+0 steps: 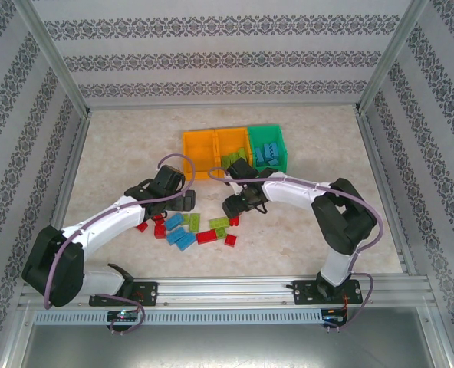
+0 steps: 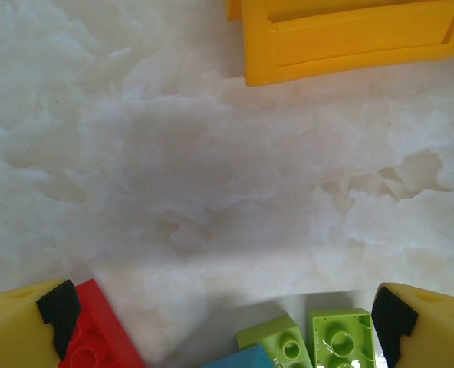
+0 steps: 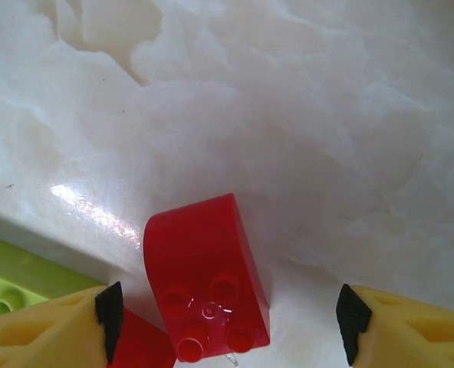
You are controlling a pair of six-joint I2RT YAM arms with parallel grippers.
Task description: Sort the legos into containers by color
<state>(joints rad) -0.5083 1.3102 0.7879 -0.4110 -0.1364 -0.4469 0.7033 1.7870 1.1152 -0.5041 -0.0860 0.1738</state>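
Between the released fingers of the right pincer (image 3: 230, 323), a red lego brick (image 3: 204, 268) lies on the worktop (image 3: 327, 115), ungripped.

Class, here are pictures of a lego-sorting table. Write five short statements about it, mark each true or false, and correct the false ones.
1. The green bin holds blue bricks. True.
2. All three bins are orange. False: the two orange bins stand left of the green one.
3. A red brick lies between the fingers of the right hand. True.
4. The left hand is clamped on a blue brick. False: it is wide open and holds nothing.
5. Every brick has been sorted off the table. False: loose bricks, red, blue and light green, lie between the arms.
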